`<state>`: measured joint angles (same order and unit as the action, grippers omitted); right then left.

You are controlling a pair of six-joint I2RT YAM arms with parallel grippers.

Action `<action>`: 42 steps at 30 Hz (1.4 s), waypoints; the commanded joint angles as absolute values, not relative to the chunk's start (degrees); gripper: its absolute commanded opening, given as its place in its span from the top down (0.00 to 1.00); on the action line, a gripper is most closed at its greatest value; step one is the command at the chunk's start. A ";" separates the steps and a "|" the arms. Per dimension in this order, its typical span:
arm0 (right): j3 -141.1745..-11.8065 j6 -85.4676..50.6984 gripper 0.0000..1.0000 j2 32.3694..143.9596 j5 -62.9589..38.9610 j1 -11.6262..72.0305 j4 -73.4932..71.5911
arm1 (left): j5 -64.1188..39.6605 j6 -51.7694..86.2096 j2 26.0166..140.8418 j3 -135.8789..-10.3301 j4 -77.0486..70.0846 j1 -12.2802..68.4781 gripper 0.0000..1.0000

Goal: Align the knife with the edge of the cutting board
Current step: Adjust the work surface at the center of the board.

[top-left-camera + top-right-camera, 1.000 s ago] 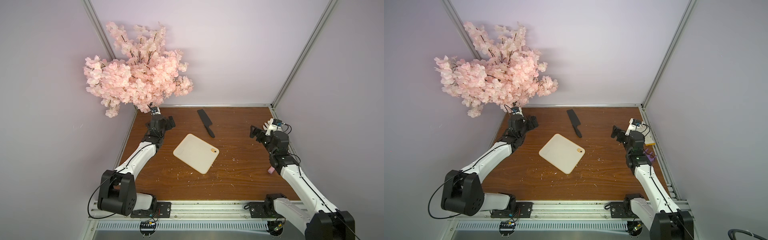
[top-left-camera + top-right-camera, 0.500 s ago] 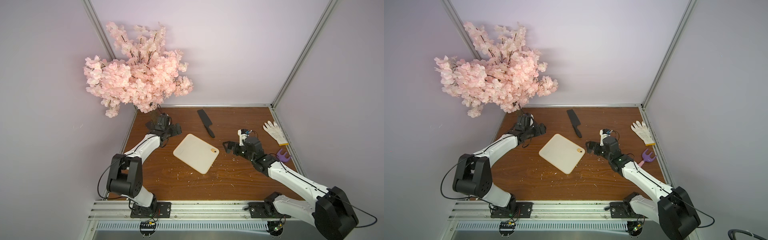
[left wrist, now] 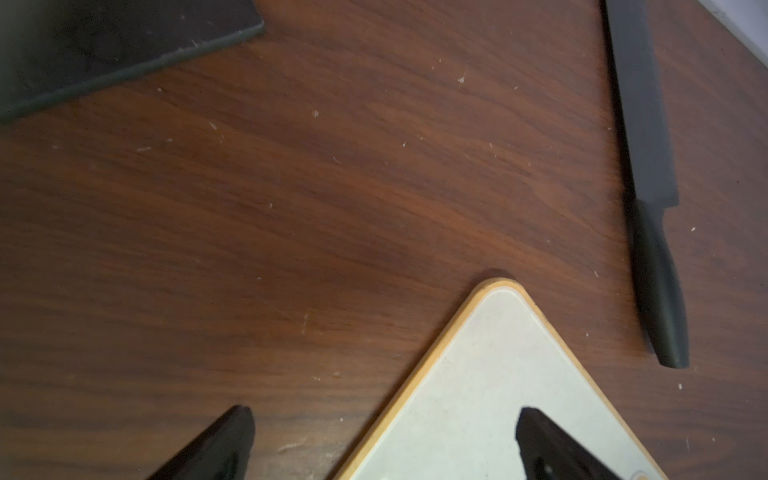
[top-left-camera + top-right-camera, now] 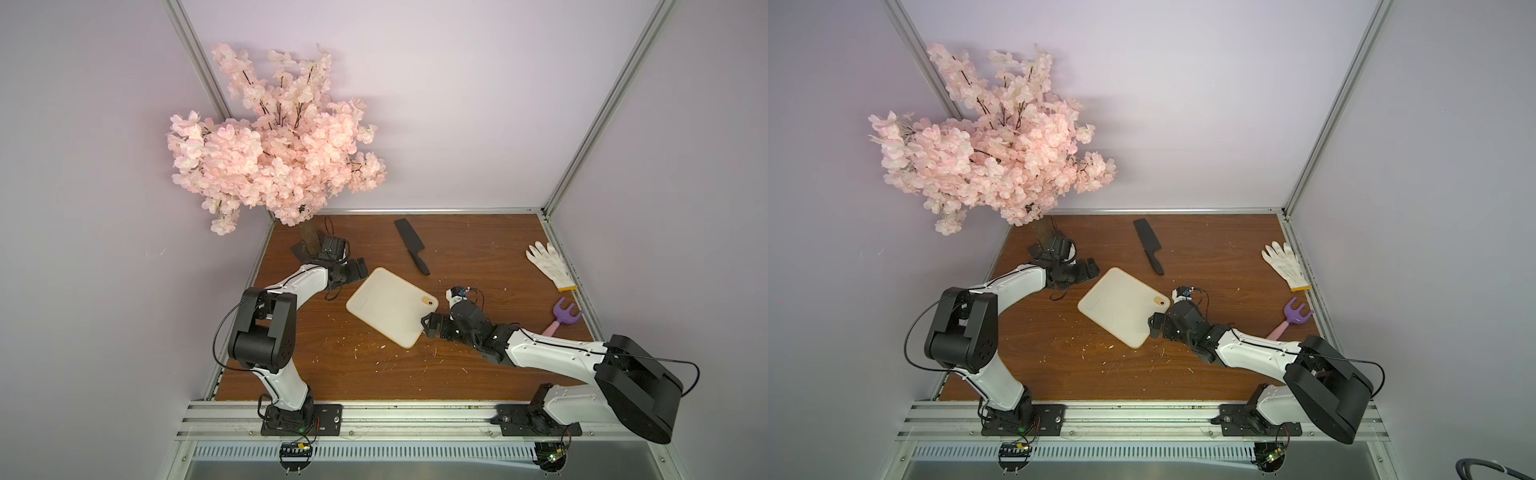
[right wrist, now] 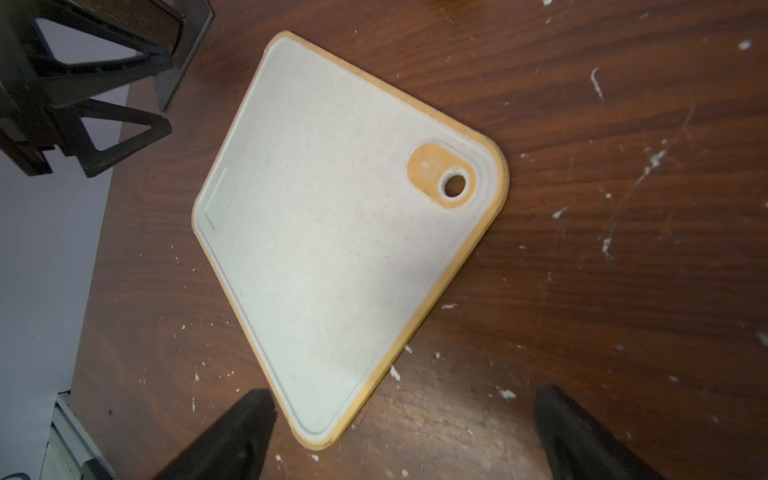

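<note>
left wrist view: knife handle points toward cutting board; left hand, right hand wide open, empty.

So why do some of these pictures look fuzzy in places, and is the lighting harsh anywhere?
Left wrist view: the left claw is blurry at its tips, the cutting board corner crisper. Right wrist view: the board is sharp, the right claw blurry at its tips. Both top views: sharp, even light; the blossom tree casts only a faint shadow on the back wall.
</note>
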<state>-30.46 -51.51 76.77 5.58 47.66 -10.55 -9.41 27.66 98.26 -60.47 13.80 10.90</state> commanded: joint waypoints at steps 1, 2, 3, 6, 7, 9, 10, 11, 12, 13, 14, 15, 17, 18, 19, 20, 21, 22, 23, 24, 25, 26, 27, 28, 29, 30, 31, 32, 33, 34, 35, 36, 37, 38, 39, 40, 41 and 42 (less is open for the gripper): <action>-29.53 -54.12 0.00 77.12 7.45 48.22 -14.07 | -7.86 28.53 97.85 -61.78 15.44 13.15 0.01; -29.27 -54.28 0.01 77.22 7.18 48.17 -14.57 | -7.08 28.53 97.83 -61.79 15.78 13.76 0.01; -29.19 -54.16 0.01 77.44 6.87 48.21 -14.97 | -6.61 28.49 97.82 -61.83 15.96 14.28 0.01; -29.81 -53.07 0.00 78.02 6.30 48.16 -14.42 | -5.70 28.43 98.82 -61.93 16.40 15.75 0.01; -29.83 -52.85 0.00 78.23 5.99 48.18 -14.37 | -5.90 28.58 99.25 -62.01 16.42 16.01 0.01; -29.80 -52.78 0.00 78.58 5.22 48.17 -14.77 | -6.25 28.93 100.03 -61.86 16.44 16.09 0.01; -29.67 -52.88 0.00 78.84 4.70 48.19 -14.95 | -6.42 29.04 100.25 -61.75 16.29 16.16 0.01; -29.40 -53.09 0.00 79.17 4.03 48.17 -15.48 | -6.49 29.10 100.47 -61.71 16.26 16.20 0.01; -28.92 -53.42 0.00 79.37 3.17 48.16 -16.31 | -6.25 28.98 100.58 -61.55 16.30 16.27 0.01; -28.35 -53.78 0.00 79.51 2.42 48.16 -17.25 | -5.94 29.00 100.63 -61.56 16.46 16.29 0.01; -27.63 -53.97 0.00 79.61 1.92 48.21 -18.12 | -5.75 29.00 100.63 -61.52 16.56 16.35 0.01; -26.96 -54.16 0.00 79.56 1.51 48.17 -19.07 | -5.67 28.96 100.63 -61.40 16.80 16.32 0.01; -25.76 -54.31 0.00 79.33 1.10 48.16 -20.68 | -5.84 28.76 100.75 -61.23 17.31 16.35 0.01; -25.35 -54.38 0.00 79.33 0.83 48.16 -21.27 | -5.95 28.67 100.85 -61.08 17.53 16.38 0.01; -24.93 -54.40 0.00 79.40 0.35 48.16 -22.15 | -6.09 28.67 100.94 -60.89 17.64 16.34 0.01; -24.66 -54.52 0.00 79.51 -0.04 48.16 -22.73 | -6.25 28.68 101.23 -60.82 17.72 16.39 0.01; -24.40 -54.77 0.00 79.61 -0.17 48.21 -23.26 | -6.43 28.66 101.51 -60.68 17.83 16.43 0.01; -24.09 -54.96 0.01 79.76 -0.25 48.28 -24.00 | -6.67 28.70 101.95 -60.62 17.92 16.36 0.01; -23.86 -55.06 0.00 79.77 -0.41 48.27 -24.64 | -7.06 28.83 102.40 -60.54 17.93 16.36 0.01; -23.75 -55.10 0.00 79.80 -0.48 48.26 -24.97 | -7.62 28.99 102.86 -60.48 17.93 16.43 0.01; -23.78 -55.11 0.00 79.72 -0.26 48.26 -25.12 | -7.80 29.11 103.19 -60.40 17.91 16.38 0.01; -23.70 -55.25 0.00 79.64 -0.04 48.25 -25.31 | -7.74 29.36 103.44 -60.26 17.90 16.38 0.01; -23.61 -55.21 0.00 79.43 0.04 48.27 -25.53 | -7.55 29.45 103.63 -60.20 17.93 16.42 0.01; -23.56 -55.27 0.01 79.18 0.29 48.30 -25.63 | -7.52 29.52 103.87 -60.15 17.93 16.37 0.01; -23.52 -55.28 0.00 78.84 0.54 48.26 -25.65 | -7.62 29.46 104.15 -60.17 17.93 16.35 0.01; -23.52 -55.28 0.00 78.65 0.68 48.25 -25.66 | -7.53 29.37 104.35 -60.15 17.95 16.35 0.01; -23.59 -55.21 0.01 78.64 0.66 48.25 -25.78 | -7.23 29.43 104.48 -60.12 17.97 16.37 0.01; -23.58 -55.16 0.00 78.70 0.50 48.25 -26.05 | -6.77 29.37 104.46 -60.24 18.08 16.37 0.01; -23.48 -55.19 0.00 78.93 0.30 48.25 -26.32 | -5.76 29.24 104.23 -60.40 18.10 16.32 0.01; -23.47 -55.25 0.01 79.11 0.09 48.26 -26.59 | -4.68 29.11 103.91 -60.54 18.09 16.36 0.00; -23.43 -55.28 0.00 79.47 -0.03 48.32 -26.88 | -3.54 28.87 103.63 -60.68 18.06 16.33 0.00; -23.46 -55.28 0.00 79.78 -0.19 48.26 -27.11 | -2.69 28.71 103.30 -60.76 17.96 16.29 0.00; -23.51 -55.28 0.01 80.10 -0.38 48.25 -27.35 | -2.33 28.56 103.06 -60.71 17.56 16.34 0.00; -23.64 -55.21 0.00 80.47 -0.66 48.25 -27.56 | -2.15 28.42 102.85 -60.62 17.13 16.29 0.00; -23.71 -55.24 0.00 80.70 -0.96 48.32 -27.83 | -1.93 28.44 102.80 -60.42 16.69 16.30 0.00; -23.95 -55.20 0.01 81.07 -1.23 48.34 -27.99 | -1.67 28.39 102.86 -60.39 16.47 16.30 0.00; -24.10 -55.20 0.00 81.38 -1.49 48.34 -28.03 | -1.55 28.35 103.10 -60.33 16.24 16.30 0.00; -24.35 -55.11 0.00 81.58 -1.78 48.34 -27.93 | -1.38 28.38 103.35 -60.40 16.18 16.21 0.00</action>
